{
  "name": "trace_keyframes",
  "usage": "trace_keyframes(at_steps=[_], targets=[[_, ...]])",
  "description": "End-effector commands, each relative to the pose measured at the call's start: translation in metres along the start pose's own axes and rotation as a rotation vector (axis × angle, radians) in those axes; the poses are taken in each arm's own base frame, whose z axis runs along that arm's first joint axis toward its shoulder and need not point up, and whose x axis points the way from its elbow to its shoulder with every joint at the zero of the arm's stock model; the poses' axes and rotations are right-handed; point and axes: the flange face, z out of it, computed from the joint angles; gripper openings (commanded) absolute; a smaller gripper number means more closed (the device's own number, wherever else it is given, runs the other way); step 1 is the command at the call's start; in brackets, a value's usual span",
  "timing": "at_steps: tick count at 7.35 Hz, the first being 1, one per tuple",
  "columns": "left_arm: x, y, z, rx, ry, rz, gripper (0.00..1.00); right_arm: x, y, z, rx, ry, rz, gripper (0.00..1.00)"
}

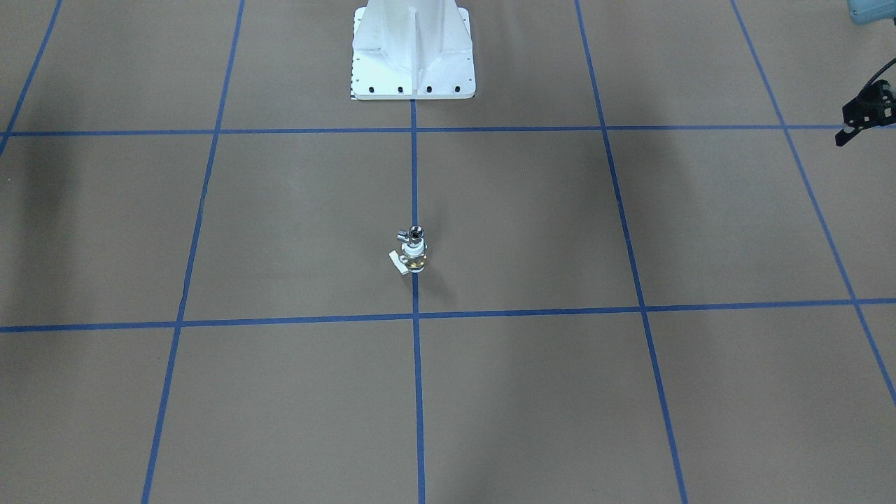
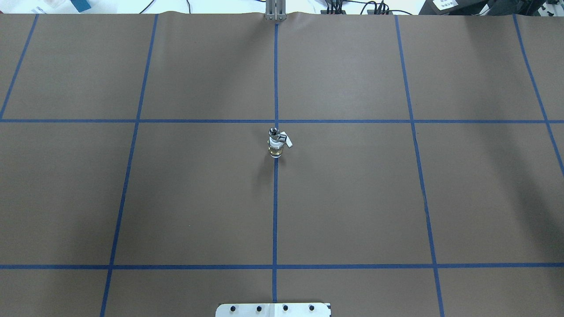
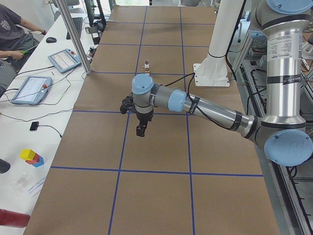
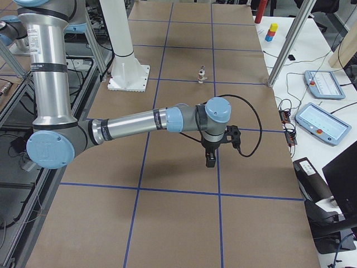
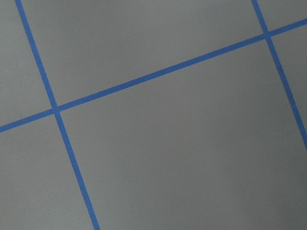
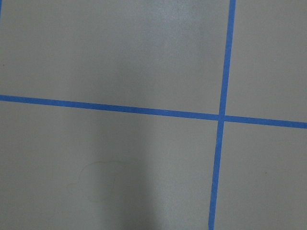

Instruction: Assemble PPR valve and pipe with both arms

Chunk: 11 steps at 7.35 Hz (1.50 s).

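Left claw (image 3: 141,131) hangs above the bench (image 2: 352,198), pointing down; can't tell whether it's clenched or released. Right claw (image 4: 210,162): same, can't tell. Both are well apart from the PPR valve (image 1: 415,260), which stands upright on the centre tape line (image 2: 275,211) with the pipe (image 1: 415,233) apparently seated on top.

The PPR valve (image 1: 416,257), pipe (image 1: 416,232) sitting on top, is standing mid-table with bare table (image 1: 560,392) lying open all round. The white pedestal (image 1: 413,56) is standing well behind; left gripper (image 3: 141,128) and right gripper (image 4: 210,159) are hanging well apart.
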Motion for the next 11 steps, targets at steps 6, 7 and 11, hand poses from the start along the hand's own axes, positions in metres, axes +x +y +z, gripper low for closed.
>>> trace_keyframes(at_steps=[6, 7, 11], targets=[[-0.043, 0.015, -0.016, 0.048, 0.065, -0.141, 1.00, 0.001, 0.001, 0.001, 0.000, 0.003, 0.003, 1.00], [-0.057, 0.018, -0.021, 0.063, 0.059, -0.121, 1.00, 0.001, 0.001, 0.001, -0.002, 0.000, 0.004, 1.00], [-0.064, 0.020, -0.019, 0.057, 0.024, -0.127, 1.00, 0.003, 0.010, 0.001, -0.001, 0.015, 0.002, 1.00]])
